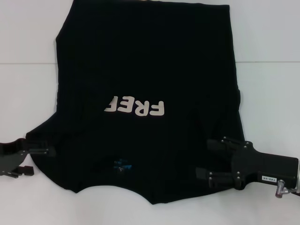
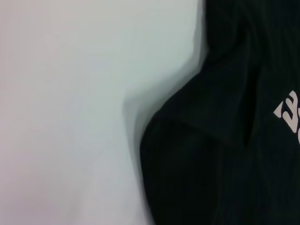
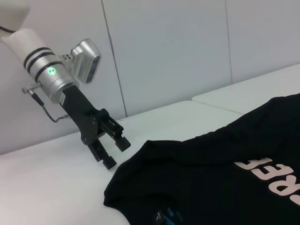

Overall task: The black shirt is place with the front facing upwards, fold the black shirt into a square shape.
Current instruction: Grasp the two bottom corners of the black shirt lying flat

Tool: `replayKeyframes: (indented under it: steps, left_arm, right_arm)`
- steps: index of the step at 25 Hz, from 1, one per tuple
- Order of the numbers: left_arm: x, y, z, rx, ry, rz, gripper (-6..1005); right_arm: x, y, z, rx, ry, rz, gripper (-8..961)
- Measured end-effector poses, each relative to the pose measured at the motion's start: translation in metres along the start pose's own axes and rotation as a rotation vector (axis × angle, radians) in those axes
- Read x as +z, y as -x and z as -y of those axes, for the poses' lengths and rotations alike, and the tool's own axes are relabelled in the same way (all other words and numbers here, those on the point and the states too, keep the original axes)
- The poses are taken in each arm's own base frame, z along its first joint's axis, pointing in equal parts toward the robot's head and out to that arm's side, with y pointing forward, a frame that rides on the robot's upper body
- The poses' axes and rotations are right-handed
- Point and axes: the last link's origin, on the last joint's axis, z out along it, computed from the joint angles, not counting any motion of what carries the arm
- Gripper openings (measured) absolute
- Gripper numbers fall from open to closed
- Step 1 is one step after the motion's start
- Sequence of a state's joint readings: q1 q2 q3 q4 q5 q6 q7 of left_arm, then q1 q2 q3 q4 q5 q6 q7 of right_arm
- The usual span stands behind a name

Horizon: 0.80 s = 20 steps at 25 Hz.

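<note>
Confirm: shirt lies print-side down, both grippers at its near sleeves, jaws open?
Not quite. The black shirt lies print-side up: the head view shows the pale lettering and the blue neck label. The rest holds: left gripper and right gripper sit at the near sleeves, jaws open.

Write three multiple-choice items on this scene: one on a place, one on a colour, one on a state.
1. Where is the right tool?
A. over the shirt's near right edge
B. beyond the far hem
C. off the table

2. What colour is the lettering on the black shirt?
A. green
B. pale pinkish-white
C. yellow

3. How are the left tool's fingers?
A. shut on cloth
B. open, beside the shirt's edge
C. holding a hanger

A: head view shows it over the cloth.
B: pale letters on black.
B: right wrist view shows spread fingers holding nothing.
</note>
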<state>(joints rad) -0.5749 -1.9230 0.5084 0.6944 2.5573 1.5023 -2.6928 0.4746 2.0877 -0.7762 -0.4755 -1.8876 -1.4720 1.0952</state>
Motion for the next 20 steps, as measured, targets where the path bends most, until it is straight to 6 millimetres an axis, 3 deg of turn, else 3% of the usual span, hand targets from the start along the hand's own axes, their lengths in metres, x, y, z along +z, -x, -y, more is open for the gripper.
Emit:
replayKeyframes:
  steps: [20]
  left_arm:
    - [0.011,-0.003,-0.001,-0.047,0.006,0.005,899]
  right_arm:
    - [0.0,0.001,0.0,0.002,0.004,0.003,942]
